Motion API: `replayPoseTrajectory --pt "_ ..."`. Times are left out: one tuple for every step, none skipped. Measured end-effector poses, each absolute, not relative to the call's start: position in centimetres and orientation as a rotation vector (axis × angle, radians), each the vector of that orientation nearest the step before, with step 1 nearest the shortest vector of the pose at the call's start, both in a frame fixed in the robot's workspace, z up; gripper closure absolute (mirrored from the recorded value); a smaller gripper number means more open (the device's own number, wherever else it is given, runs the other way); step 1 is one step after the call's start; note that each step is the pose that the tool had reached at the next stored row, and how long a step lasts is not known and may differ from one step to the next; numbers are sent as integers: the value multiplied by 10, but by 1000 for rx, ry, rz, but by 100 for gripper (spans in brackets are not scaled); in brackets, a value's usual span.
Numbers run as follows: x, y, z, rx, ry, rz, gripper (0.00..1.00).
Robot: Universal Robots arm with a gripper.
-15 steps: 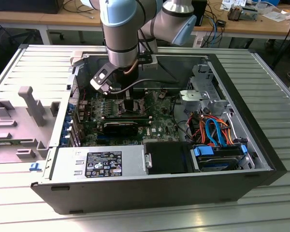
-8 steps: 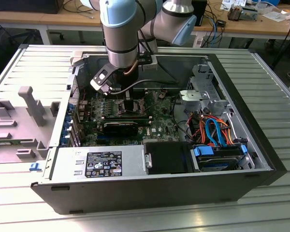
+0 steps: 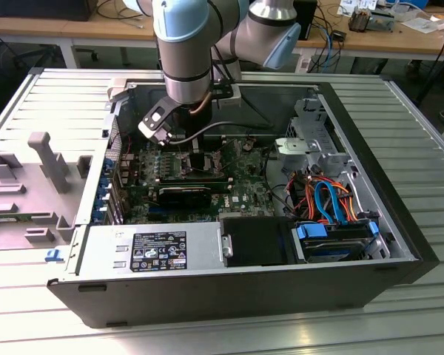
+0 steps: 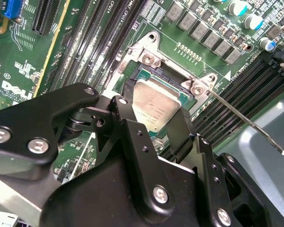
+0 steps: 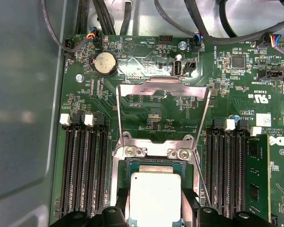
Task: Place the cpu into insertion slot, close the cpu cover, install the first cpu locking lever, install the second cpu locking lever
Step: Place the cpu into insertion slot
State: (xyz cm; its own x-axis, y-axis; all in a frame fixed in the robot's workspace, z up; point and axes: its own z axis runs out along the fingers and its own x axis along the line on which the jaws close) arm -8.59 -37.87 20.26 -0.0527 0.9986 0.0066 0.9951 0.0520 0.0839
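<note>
My gripper (image 4: 154,117) is shut on the cpu (image 4: 156,105), a silver square chip, with one black finger against each of two opposite edges. The cpu sits level in or just above the insertion slot (image 5: 114,176), whose metal rim shows around it on the green motherboard (image 3: 246,186). The cpu cover (image 5: 163,85) is swung open and stands away from the socket behind its hinge screws. A thin locking lever (image 4: 246,120) sticks out free beside the socket. In the exterior view the gripper (image 3: 196,157) reaches down into the open computer case.
Black memory slots (image 5: 85,165) flank the socket on both sides. The case also holds a power supply (image 3: 155,248), a drive cage (image 3: 333,240) and orange and blue cables (image 3: 325,194). A grey fixture (image 3: 48,159) lies on the exterior view's left.
</note>
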Motion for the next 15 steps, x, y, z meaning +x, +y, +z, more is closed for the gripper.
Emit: replayPoseTrajectory --pt "-86 -379 203 2125 2239 101 47" --pt "-86 -379 203 2125 2239 101 47" --pt "-86 -379 203 2125 2239 101 47" --pt "-86 -379 203 2125 2239 101 47" --pt "-86 -379 203 2125 2239 101 47" --pt "-86 -379 202 2125 2239 102 46" --pt "-86 -379 203 2125 2239 101 40" --pt "-86 -379 203 2125 2239 101 40" --pt "-86 -379 203 2125 2239 101 40" --pt "-86 -379 203 2125 2239 101 40" --pt "-86 -379 208 2125 2239 101 40" --pt "-86 -379 213 2125 2239 101 40" --pt "-86 -378 216 2125 2239 101 40" --pt "-86 -376 216 2126 2239 101 42" --pt "-82 -374 216 2128 2242 95 48"
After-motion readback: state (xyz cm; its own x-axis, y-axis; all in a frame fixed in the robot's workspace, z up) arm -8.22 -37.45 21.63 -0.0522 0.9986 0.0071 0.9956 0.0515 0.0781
